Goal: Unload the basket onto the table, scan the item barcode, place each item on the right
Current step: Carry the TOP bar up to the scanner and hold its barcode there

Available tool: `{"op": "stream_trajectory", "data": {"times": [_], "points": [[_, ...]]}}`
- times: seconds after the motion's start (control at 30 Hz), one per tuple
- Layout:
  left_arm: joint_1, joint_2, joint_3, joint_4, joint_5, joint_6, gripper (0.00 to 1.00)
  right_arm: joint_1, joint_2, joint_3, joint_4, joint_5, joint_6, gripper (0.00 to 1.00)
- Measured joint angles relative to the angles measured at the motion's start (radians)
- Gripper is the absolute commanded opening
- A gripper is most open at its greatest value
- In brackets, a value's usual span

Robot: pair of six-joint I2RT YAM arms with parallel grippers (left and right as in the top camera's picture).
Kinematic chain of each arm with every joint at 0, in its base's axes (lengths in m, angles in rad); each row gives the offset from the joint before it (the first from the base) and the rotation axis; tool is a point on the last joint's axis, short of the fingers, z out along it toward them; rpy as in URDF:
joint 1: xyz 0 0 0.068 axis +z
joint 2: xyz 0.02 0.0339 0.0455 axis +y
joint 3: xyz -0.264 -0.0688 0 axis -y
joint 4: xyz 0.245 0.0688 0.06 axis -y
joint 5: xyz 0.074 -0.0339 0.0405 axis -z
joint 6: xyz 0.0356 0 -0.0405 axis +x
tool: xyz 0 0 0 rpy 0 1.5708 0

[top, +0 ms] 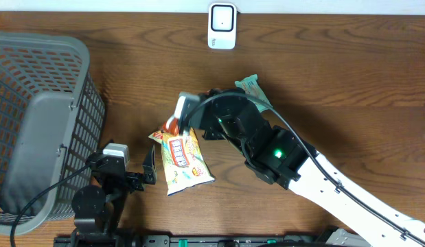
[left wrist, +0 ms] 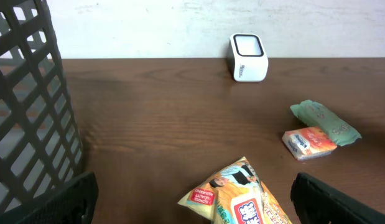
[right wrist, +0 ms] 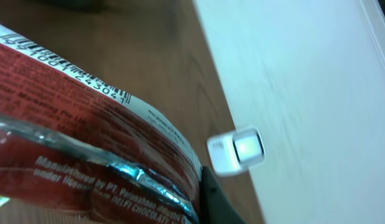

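On the brown wooden table [top: 336, 62], the right gripper [top: 187, 113] is pinched tight on a red packet [right wrist: 86, 130], with its barcode [right wrist: 68, 65] showing. It is high over a yellow snack bag [top: 185, 161]. The white scanner [top: 222, 26] stands well apart. The left gripper [top: 149, 168] is spread wide, holding nothing.

We see a dark wooden table [top: 336, 68] with smooth, faintly sheened grain, a matt grey plastic basket [top: 40, 44] and a glossy white plastic scanner [top: 222, 26]. The red packet [right wrist: 68, 124] is shiny, crinkled foil film, and the yellow bag [top: 183, 159] is glossy film.
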Motion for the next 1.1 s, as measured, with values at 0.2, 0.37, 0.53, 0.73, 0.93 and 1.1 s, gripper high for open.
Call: {"op": "stream_trajectory", "data": {"times": [0.2,0.37,0.53,0.73,0.93,1.1], "points": [[0.0,0.0,0.0,0.0,0.0,0.0,0.99,0.0,0.0,0.0,0.018,-0.2,-0.261,0.01],[0.0,0.0,0.0,0.0,0.0,0.0,0.99,-0.021,-0.025,0.0,0.054,-0.4,-0.411,0.01],[0.0,0.0,0.0,0.0,0.0,0.0,0.99,-0.15,-0.095,0.0,0.062,-0.72,-0.488,0.01],[0.0,0.0,0.0,0.0,0.0,0.0,0.99,-0.305,-0.107,0.0,0.056,-1.037,-0.511,0.01],[0.0,0.0,0.0,0.0,0.0,0.0,0.99,-0.365,-0.107,0.0,0.055,-1.224,-0.414,0.01],[0.0,0.0,0.0,0.0,0.0,0.0,0.99,-0.366,-0.075,0.0,0.07,-1.139,-0.06,0.01]]}}
